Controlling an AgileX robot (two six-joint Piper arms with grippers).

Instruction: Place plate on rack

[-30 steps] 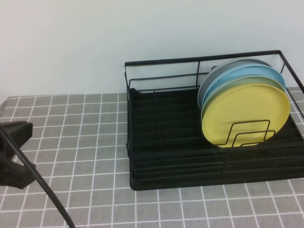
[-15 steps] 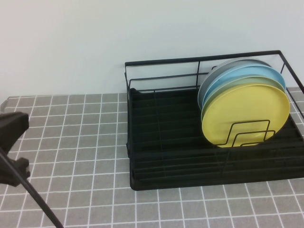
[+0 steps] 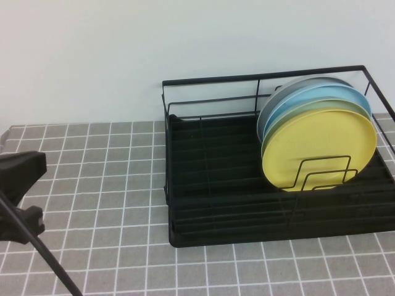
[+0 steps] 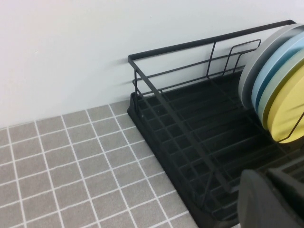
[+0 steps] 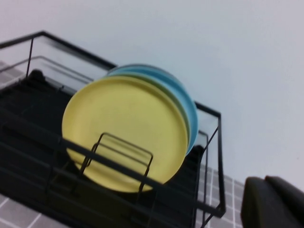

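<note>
The yellow plate (image 3: 318, 145) stands upright in the black wire rack (image 3: 210, 79), at the front of a stack. Behind it stand a pale green plate (image 3: 308, 111) and light blue plates (image 3: 327, 94). A wire divider crosses the yellow plate's lower face. It also shows in the left wrist view (image 4: 294, 109) and the right wrist view (image 5: 123, 123). My left gripper (image 3: 21, 191) is at the table's left edge, far from the rack, shut and empty; it also shows in its own view (image 4: 266, 190). My right gripper (image 5: 266, 190) is outside the rack's right end, shut and empty.
The rack's left half (image 3: 210, 160) holds nothing. The grey tiled table top (image 3: 105, 185) lies between my left gripper and the rack. A white wall stands behind. A black cable (image 3: 43, 253) runs from my left arm across the front left corner.
My left gripper has shifted slightly at the left edge, first back to the left, then a little to the right. The plates and the rack have not moved.
</note>
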